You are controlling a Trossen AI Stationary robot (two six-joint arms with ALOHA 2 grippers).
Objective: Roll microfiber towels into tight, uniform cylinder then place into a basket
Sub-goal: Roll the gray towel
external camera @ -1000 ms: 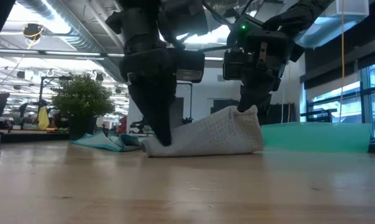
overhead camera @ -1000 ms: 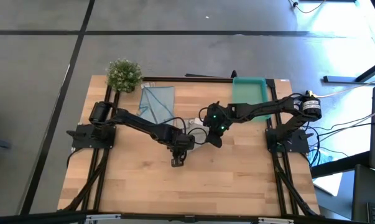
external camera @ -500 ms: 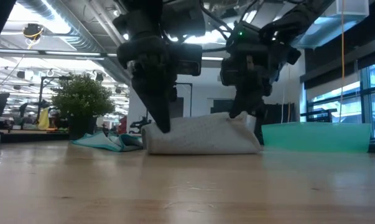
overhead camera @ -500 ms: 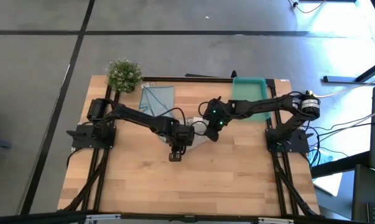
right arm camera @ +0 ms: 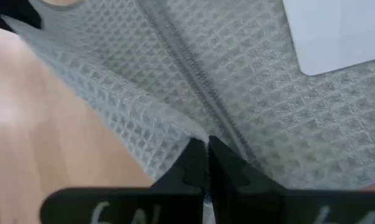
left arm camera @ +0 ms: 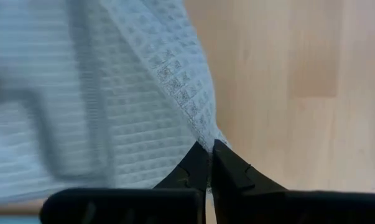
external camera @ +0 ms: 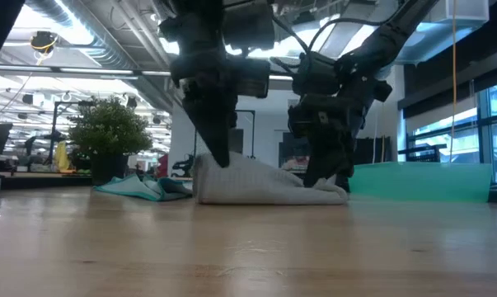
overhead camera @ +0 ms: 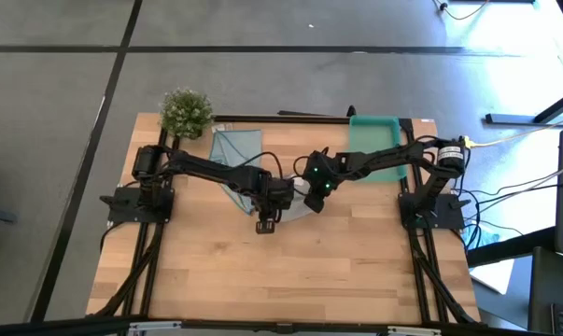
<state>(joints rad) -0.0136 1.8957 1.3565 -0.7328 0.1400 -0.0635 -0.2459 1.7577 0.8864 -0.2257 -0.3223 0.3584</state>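
Both arms reached inward to mid-table, left gripper (overhead camera: 265, 211) pointed down, fingers pinched closed, right gripper (overhead camera: 311, 193) likewise closed, close beside it

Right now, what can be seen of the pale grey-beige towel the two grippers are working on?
The pale grey-beige towel is a soft waffle-weave cloth with a stitched hem, lying bunched and partly folded in a low mound near the middle of the wooden table. The left gripper is shut on one edge, the right gripper shut on another. It is not yet a tight cylinder. It lies between the blue towel and the teal basket, outside both.
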